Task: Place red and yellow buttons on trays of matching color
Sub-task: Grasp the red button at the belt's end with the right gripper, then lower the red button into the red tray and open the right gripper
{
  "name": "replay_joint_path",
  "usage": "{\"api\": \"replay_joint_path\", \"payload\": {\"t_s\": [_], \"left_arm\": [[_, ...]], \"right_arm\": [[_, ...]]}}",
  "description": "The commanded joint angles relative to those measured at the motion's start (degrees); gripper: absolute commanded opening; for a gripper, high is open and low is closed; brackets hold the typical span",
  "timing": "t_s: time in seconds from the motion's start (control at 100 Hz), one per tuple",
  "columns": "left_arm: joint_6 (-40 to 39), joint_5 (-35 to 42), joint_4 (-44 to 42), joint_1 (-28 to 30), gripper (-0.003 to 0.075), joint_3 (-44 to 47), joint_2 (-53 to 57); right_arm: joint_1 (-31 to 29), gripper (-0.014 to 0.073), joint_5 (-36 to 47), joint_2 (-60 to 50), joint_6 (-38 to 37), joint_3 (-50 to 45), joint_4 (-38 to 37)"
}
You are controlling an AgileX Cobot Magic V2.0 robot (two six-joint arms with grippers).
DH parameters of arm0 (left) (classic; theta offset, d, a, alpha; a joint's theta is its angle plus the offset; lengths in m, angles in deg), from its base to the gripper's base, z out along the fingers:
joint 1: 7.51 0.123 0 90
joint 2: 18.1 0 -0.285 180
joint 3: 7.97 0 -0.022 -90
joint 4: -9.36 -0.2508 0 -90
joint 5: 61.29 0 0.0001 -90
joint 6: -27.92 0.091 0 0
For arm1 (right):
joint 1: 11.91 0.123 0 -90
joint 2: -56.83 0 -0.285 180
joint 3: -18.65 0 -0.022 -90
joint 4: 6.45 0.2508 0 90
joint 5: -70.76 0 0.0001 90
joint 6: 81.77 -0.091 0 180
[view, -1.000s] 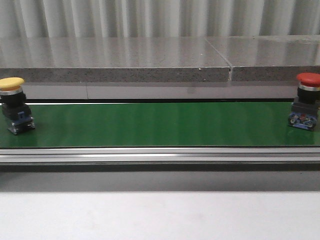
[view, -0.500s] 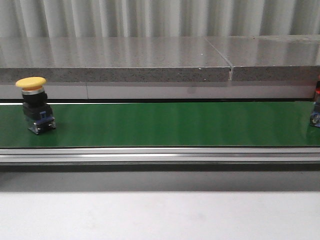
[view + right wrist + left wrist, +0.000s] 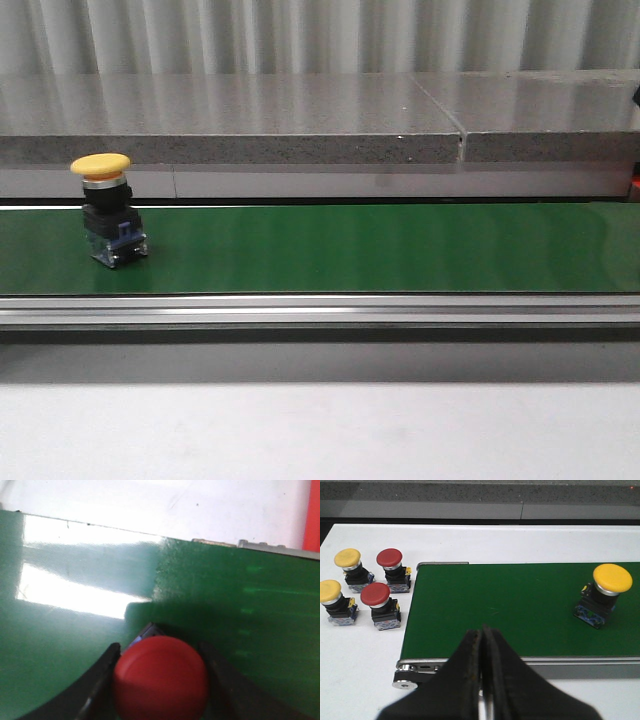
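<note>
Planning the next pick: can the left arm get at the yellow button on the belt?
Probably yes: the yellow button stands alone on the green belt, nothing between it and the shut left end effector.

Yellow button [image 3: 108, 207] upright on green belt, left part, yellow mushroom cap, black body, blue base. Red button [image 3: 160, 676] on belt too, seen cap-on, apparently upright. Off belt on white table: two more yellow [image 3: 347, 558] [image 3: 329, 591], two red [image 3: 389, 558] [image 3: 375, 594], upright, clustered.
</note>
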Motion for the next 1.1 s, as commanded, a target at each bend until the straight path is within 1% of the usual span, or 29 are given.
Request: {"api": "replay_joint_path", "payload": {"t_s": [0.0,0.15,0.3,0.37,0.53,0.84,1.09], "left_arm": [[0.00,4.00,0.53,-0.43,-0.0020,-1.52,-0.04],[0.00,4.10,0.53,-0.43,-0.0020,-1.52,-0.04],[0.00,4.10,0.53,-0.43,-0.0020,-1.52,-0.04],[0.00,4.10,0.53,-0.43,-0.0020,-1.52,-0.04],[0.00,4.10,0.53,-0.43,-0.0020,-1.52,-0.04],[0.00,4.10,0.53,-0.43,-0.0020,-1.52,-0.04],[0.00,4.10,0.53,-0.43,-0.0020,-1.52,-0.04]], "right_arm": [[-0.39,0.0152,0.06,-1.65,0.55,3.78,-0.61],[-3.50,0.0151,-3.47,-1.61,0.55,9.63,-1.69],[-9.36,0.0151,-5.30,-0.70,0.55,17.34,-1.75],[-11.95,0.0151,-6.30,1.29,0.55,21.17,-1.75],[-15.53,0.0151,-6.76,7.65,0.55,29.37,-1.75],[-18.84,0.0151,-6.97,24.47,0.49,44.59,-1.70],[-20.10,0.0151,-7.20,34.19,0.49,51.97,-1.70]]}}
